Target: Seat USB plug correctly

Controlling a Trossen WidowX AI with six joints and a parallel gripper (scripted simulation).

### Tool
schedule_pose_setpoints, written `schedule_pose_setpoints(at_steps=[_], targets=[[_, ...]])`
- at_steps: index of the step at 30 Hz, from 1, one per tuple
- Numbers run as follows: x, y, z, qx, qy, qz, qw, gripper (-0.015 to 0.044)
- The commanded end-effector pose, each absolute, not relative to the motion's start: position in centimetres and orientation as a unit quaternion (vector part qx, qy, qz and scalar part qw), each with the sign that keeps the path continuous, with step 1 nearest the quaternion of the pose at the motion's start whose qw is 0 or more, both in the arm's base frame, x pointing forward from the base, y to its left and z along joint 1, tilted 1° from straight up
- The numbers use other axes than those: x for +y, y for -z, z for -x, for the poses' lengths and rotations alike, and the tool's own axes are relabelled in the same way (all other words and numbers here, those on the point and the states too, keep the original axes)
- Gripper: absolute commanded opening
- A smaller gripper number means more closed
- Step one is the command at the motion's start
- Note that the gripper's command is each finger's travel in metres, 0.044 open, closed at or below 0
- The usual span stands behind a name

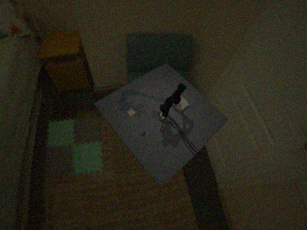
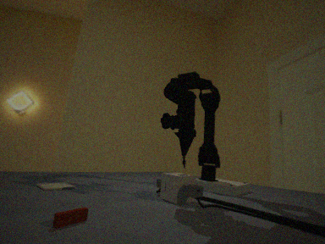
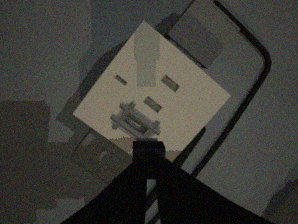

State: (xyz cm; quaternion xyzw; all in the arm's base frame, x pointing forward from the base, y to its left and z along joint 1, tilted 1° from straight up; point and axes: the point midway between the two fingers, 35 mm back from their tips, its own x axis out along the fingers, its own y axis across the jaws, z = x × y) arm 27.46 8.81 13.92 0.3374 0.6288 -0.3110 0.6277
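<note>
Your gripper (image 1: pixel 163 115) (image 2: pixel 184 158) (image 3: pixel 150 168) is pinched narrow on a small thing, which I take to be the USB plug (image 2: pixel 184 165) (image 3: pixel 147 140) — only a sliver shows under the fingertips. It hangs above the power cube (image 1: pixel 162 119) (image 2: pixel 170 189) (image 3: pixel 192 100), which sits near the middle of the table (image 1: pixel 152 160) (image 2: pixel 127 224) (image 3: pixel 270 125), well in from every corner. So you look to have the plug out of its jam; seating it, letting go and moving clear are left. Whether it is turned the right way yet, you can't tell from here. On the cube's top, the raised socket frame (image 3: pixel 154 131) surrounds a dark slot with no plug standing in it, and the three other slots beyond look unfilled too. From the cube, a black cable (image 1: pixel 188 140) (image 2: pixel 258 213) (image 3: pixel 268 62) runs over the lower-right table edge in the top view. The red block (image 1: pixel 143 133) (image 2: pixel 71 217) lies by the lower-left edge, and the pale flat square (image 1: pixel 131 112) (image 2: pixel 56 185) lies toward the left corner — keep both out of your sweep.
</note>
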Motion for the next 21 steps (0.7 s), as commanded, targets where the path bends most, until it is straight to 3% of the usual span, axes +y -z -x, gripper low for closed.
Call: schedule_pose_setpoints(at_steps=[1, 21], targets=[[8.8, -13.9, -27.45, 0.647, 0.272, -0.299, 0.647, 0.0], [8.8, -13.9, -27.45, 0.695, 0.096, -0.121, 0.702, 0.0]])
